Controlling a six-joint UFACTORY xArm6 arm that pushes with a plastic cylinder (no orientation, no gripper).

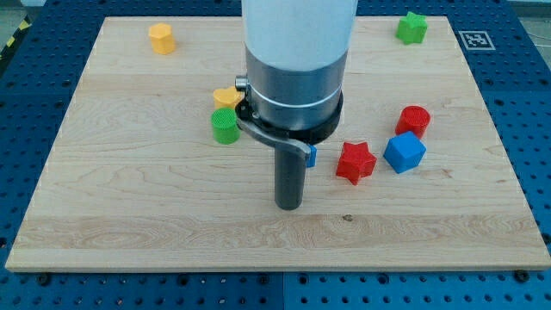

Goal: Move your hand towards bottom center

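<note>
My tip rests on the wooden board, a little below the board's middle. A red star block lies to the tip's right, with a blue cube and a red cylinder further right. A small blue block shows just behind the rod, mostly hidden. A green cylinder and a yellow block sit up and to the left of the tip, the yellow one partly hidden by the arm.
A yellow block stands near the top left of the board and a green star block near the top right. The arm's white and grey body covers the top centre. A blue perforated table surrounds the board.
</note>
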